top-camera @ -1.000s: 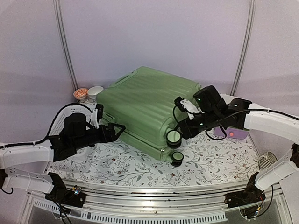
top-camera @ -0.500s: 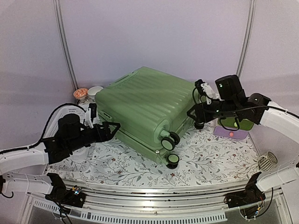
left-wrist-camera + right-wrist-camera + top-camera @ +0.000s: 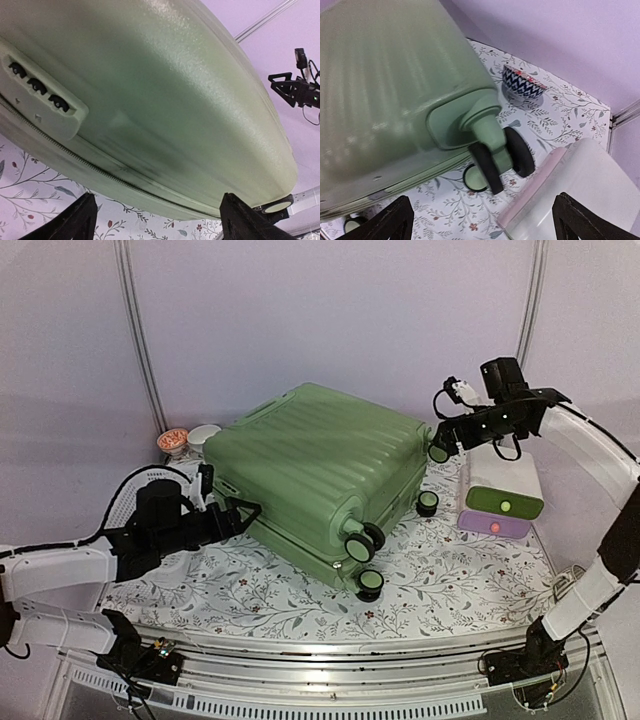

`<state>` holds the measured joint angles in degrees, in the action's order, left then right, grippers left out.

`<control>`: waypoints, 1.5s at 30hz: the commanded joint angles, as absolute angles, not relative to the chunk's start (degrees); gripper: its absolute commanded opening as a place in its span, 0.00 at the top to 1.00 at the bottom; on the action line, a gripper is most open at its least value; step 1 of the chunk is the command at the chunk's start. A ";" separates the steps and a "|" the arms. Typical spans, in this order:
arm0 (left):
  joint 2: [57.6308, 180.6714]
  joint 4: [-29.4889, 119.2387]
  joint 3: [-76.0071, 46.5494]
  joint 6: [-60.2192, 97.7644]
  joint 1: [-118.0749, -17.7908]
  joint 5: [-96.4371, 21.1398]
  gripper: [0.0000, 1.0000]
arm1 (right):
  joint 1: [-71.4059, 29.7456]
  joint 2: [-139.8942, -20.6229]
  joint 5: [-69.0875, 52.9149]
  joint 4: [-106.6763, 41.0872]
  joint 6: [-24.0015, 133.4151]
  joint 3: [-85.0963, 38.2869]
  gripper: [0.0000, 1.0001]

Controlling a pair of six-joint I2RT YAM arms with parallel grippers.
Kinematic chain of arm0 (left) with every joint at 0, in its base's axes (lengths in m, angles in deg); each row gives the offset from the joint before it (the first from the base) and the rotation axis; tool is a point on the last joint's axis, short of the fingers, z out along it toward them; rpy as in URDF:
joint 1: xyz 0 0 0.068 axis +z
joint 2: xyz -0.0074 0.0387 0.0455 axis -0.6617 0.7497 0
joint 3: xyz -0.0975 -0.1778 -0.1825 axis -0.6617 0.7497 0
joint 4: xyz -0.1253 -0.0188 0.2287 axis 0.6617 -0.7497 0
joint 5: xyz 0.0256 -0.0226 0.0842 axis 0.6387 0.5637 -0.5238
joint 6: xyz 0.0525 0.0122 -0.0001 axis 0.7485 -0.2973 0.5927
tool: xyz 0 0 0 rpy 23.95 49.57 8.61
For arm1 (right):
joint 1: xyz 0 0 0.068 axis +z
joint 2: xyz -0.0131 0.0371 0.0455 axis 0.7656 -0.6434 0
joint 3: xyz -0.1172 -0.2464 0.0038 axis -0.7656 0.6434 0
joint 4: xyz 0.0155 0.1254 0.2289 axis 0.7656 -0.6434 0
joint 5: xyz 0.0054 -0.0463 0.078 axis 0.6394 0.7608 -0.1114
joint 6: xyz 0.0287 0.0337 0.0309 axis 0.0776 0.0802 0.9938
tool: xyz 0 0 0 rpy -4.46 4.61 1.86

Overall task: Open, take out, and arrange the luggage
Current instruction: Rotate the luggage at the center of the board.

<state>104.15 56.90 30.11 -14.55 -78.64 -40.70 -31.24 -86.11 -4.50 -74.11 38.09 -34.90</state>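
— At the middle of the top view, what is that big green thing?

— That is the luggage (image 3: pixel 320 475). It lies flat on the flowery table cloth (image 3: pixel 470 575). Its wheels (image 3: pixel 362 543) point to the lower right of the frame.

— Is it open?

— No. Both halves sit tight together, and the zipper (image 3: pixel 100 172) looks shut in the left wrist view. I think none of the job is done yet. Opening it, taking things out and lining them up are all left to do.

— Where is the left gripper?

— The left gripper (image 3: pixel 240 512) is low at the left of the frame. It is just beside the side of the luggage, near the little lock (image 3: pixel 40 95). Its arm reaches out flat over the table. The fingers are spread wide and hold nothing.

— And the other one?

— The right gripper (image 3: pixel 445 438) is up high at the upper right of the frame, near the far corner of the luggage. Its arm bends up and over like a big arch. Those fingers are spread wide too, with nothing in them. In the right wrist view a corner wheel (image 3: pixel 492 160) is near them, but not touching.

— What else is around?

— A white, green and purple box (image 3: pixel 500 495) sits right of the luggage, under the right arm. A white basket (image 3: pixel 135 490) is behind the left arm.
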 commanded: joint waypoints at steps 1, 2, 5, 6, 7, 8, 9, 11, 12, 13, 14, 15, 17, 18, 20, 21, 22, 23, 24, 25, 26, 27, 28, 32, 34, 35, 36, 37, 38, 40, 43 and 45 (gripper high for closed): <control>105.12 59.46 27.72 -16.41 -77.67 -39.23 0.12 | -33.47 -93.27 -3.09 -78.28 29.52 -40.67 0.01; 105.28 59.61 27.69 -16.75 -77.65 -39.42 0.12 | -33.59 -94.38 -2.91 -78.26 28.67 -41.46 0.01; 105.68 59.71 27.28 -17.04 -77.47 -40.39 0.12 | -34.38 -97.75 -3.85 -77.59 25.10 -44.39 0.01; 105.85 59.60 27.11 -17.03 -77.39 -40.70 0.12 | -34.68 -99.14 -3.97 -77.55 24.26 -45.76 0.01; 105.95 59.57 26.85 -17.07 -77.33 -41.02 0.12 | -35.16 -100.62 -4.32 -77.90 23.92 -47.29 0.01; 106.20 59.40 26.63 -17.04 -77.22 -41.22 0.13 | -35.63 -101.96 -5.37 -78.62 23.55 -48.77 0.01; 106.48 59.32 26.28 -16.97 -77.09 -41.35 0.12 | -35.97 -103.21 -6.42 -79.33 23.15 -50.06 0.01; 107.32 58.89 25.57 -16.82 -76.82 -41.48 0.13 | -36.26 -105.00 -8.75 -80.09 21.55 -51.53 0.01; 107.82 58.75 25.17 -16.72 -76.71 -41.39 0.13 | -36.31 -105.53 -10.03 -80.22 20.94 -51.83 0.01; 108.41 58.72 24.80 -16.55 -76.54 -41.41 0.13 | -36.29 -105.89 -11.30 -80.27 19.84 -51.91 0.01; 109.02 58.74 24.49 -16.50 -76.43 -41.52 0.13 | -36.31 -106.19 -12.60 -80.47 19.26 -51.99 0.01; 109.79 58.90 24.26 -16.52 -76.25 -41.54 0.13 | -36.33 -106.42 -13.86 -80.84 18.67 -52.07 0.00; 111.57 59.66 23.93 -16.71 -76.11 -41.45 0.13 | -36.34 -106.86 -15.82 -81.33 18.05 -52.18 0.03; 112.54 60.30 23.83 -16.88 -76.09 -41.22 0.13 | -36.33 -106.99 -16.26 -81.45 18.08 -52.18 0.05; 114.30 61.68 23.55 -17.26 -76.05 -40.92 0.13 | -36.38 -106.90 -16.87 -81.66 18.87 -52.12 0.12; 115.13 62.38 23.32 -17.27 -76.06 -40.73 0.14 | -36.34 -106.67 -17.35 -81.72 19.26 -51.87 0.16; 115.80 62.93 23.07 -17.30 -76.06 -40.66 0.14 | -36.40 -106.23 -17.84 -81.47 19.87 -51.40 0.19; 116.56 63.52 22.70 -17.17 -76.06 -40.67 0.14 | -36.30 -105.68 -18.36 -81.09 20.39 -50.82 0.23; 117.13 63.98 22.19 -16.93 -76.02 -40.68 0.14 | -36.35 -104.63 -18.67 -80.31 21.43 -49.85 0.27; 117.95 64.21 21.56 -16.66 -75.98 -40.65 0.14 | -36.34 -103.70 -18.35 -79.37 22.48 -48.56 0.31; 118.78 64.35 20.79 -16.17 -75.90 -40.53 0.14 | -36.33 -102.63 -17.73 -78.17 24.08 -47.18 0.37; 119.52 64.39 19.89 -15.91 -75.75 -40.30 0.14 | -36.33 -101.39 -17.34 -77.53 24.98 -45.73 0.37; 120.38 64.36 19.06 -15.62 -75.48 -39.89 0.14 | -36.29 -100.27 -16.95 -76.93 25.77 -44.29 0.38; 123.88 64.66 15.65 -14.75 -73.86 -37.88 0.14 | -36.26 -94.24 -15.85 -74.70 29.71 -37.66 0.45; 125.30 65.38 14.37 -14.86 -72.78 -36.76 0.14 | -36.26 -90.87 -16.11 -73.56 31.45 -34.28 0.47; 125.90 65.76 13.89 -14.98 -72.18 -36.12 0.14 | -36.17 -89.30 -16.47 -73.10 32.37 -32.70 0.49; 126.55 66.17 13.48 -15.04 -71.59 -35.64 0.14 | -36.05 -87.57 -16.89 -72.56 33.00 -31.26 0.51; 127.08 66.48 13.01 -15.24 -71.01 -35.24 0.14 | -35.76 -86.11 -17.27 -72.06 34.28 -30.01 0.52; 127.75 66.64 12.50 -15.30 -70.28 -34.64 0.14 | -35.20 -85.03 -17.39 -71.73 34.93 -28.78 0.52; 129.39 67.26 11.19 -15.06 -68.87 -33.41 0.13 | -33.74 -83.26 -16.15 -71.77 36.92 -27.62 0.52; 132.52 65.90 7.40 -14.26 -66.66 -31.60 0.13 | -30.97 -81.15 -14.35 -72.61 39.48 -25.63 0.52; 134.52 64.46 4.43 -13.46 -65.54 -30.72 0.13 | -29.29 -78.91 -13.44 -72.27 41.99 -23.56 0.51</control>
